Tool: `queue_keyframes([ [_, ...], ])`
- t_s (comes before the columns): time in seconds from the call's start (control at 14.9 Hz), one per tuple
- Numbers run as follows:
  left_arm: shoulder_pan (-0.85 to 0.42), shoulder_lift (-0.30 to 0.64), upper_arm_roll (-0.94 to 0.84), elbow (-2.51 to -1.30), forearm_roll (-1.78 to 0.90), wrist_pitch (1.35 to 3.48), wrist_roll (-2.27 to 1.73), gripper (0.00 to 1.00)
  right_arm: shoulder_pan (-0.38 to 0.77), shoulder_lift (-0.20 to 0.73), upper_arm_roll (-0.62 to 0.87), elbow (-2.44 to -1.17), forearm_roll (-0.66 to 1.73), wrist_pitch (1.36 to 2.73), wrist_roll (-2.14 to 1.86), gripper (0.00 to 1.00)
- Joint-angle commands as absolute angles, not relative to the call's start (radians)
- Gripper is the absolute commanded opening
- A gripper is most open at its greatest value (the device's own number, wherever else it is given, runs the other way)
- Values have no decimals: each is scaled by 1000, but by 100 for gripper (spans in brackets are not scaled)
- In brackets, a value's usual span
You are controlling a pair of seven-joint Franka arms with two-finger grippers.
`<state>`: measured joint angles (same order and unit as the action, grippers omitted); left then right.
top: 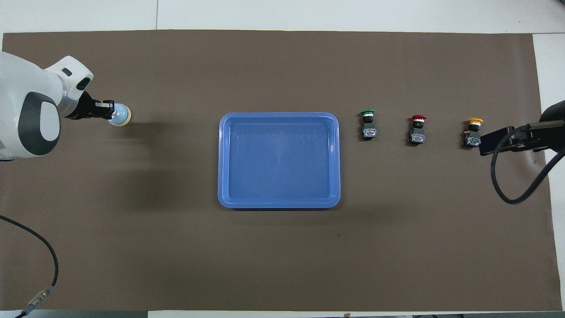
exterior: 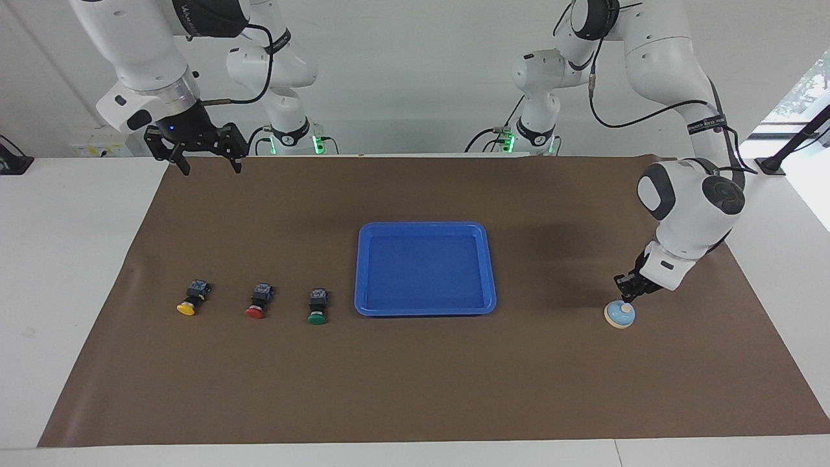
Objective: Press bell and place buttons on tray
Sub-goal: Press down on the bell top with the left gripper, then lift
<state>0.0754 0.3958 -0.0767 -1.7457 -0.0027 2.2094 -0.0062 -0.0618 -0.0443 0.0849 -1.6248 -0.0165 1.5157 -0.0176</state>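
The light-blue bell (exterior: 620,315) stands on the brown mat near the left arm's end of the table. My left gripper (exterior: 626,296) is shut and points down, its tips right at the bell's knob; I cannot tell whether they touch. In the overhead view it (top: 105,111) covers part of the bell (top: 121,116). The yellow (exterior: 187,304), red (exterior: 258,307) and green (exterior: 317,312) buttons lie in a row beside the blue tray (exterior: 425,227), toward the right arm's end. My right gripper (exterior: 207,166) is open and empty, raised over the mat near the right arm's end of the table.
The tray (top: 279,115) holds nothing and lies at the mat's middle. The buttons also show in the overhead view: green (top: 367,123), red (top: 417,129), yellow (top: 472,131). The right gripper (top: 485,143) and its cable hang just beside the yellow button there.
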Motion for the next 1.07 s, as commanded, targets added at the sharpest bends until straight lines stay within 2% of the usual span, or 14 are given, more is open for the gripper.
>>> queue_keyframes([
  [0.0,60,428,-67,-1695,23,2215,-38,0,-80,-64,95,-1647,-3,1519,-32,100],
  [1.01,71,451,-67,-1690,54,2269,-40,0,-80,-64,95,-1647,-3,1519,-32,100],
])
